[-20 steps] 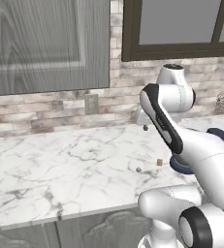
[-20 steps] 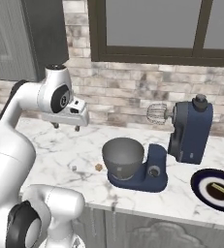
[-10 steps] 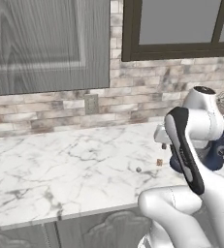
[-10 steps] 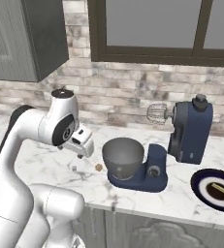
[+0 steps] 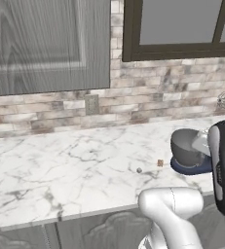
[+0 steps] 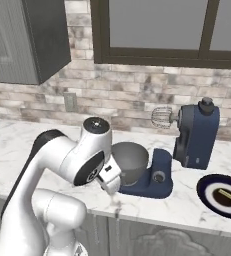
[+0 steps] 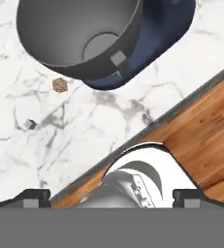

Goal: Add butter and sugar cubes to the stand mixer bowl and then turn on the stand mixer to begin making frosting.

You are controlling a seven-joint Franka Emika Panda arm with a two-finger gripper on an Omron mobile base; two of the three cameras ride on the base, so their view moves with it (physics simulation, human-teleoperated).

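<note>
A brown sugar cube sits on the worktop [image 7: 84, 131] just beside the stand mixer [image 6: 187, 145] bowl [image 7: 79, 36], on its left in my left base view; another sugar cube lies a bit further from the bowl the same way. My gripper [image 7: 111, 196] is spread wide, holding nothing, hanging over the worktop's front edge. The brown sugar cube lies ahead, between gripper and bowl; I judge it the nearer first pick.
</note>
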